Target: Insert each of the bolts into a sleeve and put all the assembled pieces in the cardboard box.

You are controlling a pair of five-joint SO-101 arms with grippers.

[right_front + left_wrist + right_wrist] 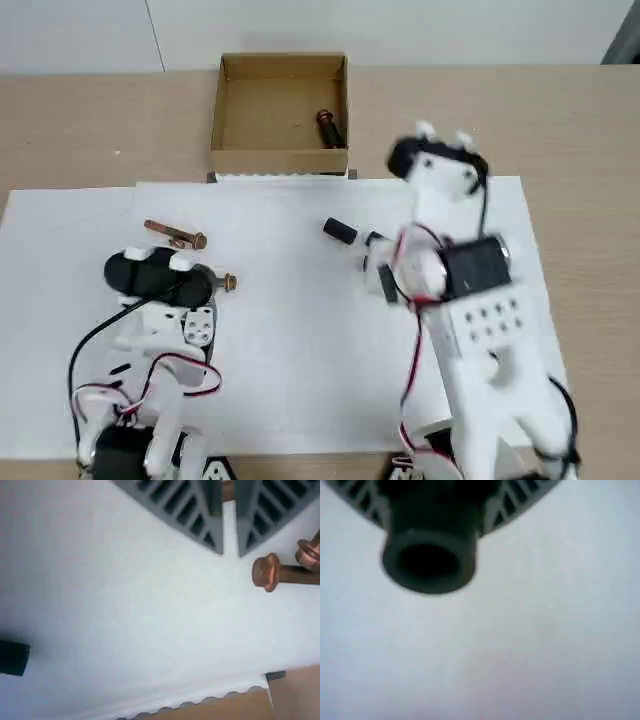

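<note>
Work surface: tan table (580, 120) covered by a white paper sheet (290, 340). Left gripper (230, 551): jaws closed to a narrow gap, holding no bolt. Right gripper (380, 265): jaws closed around the held sleeve (427, 562), with its open end facing the wrist camera. At least three loose bolts (175, 234) lie on the paper near the left arm. Loose sleeves lie near the right gripper. Cardboard box (283, 160): positioned at the paper's far edge, containing one assembled piece (330, 128) near a side wall.
</note>
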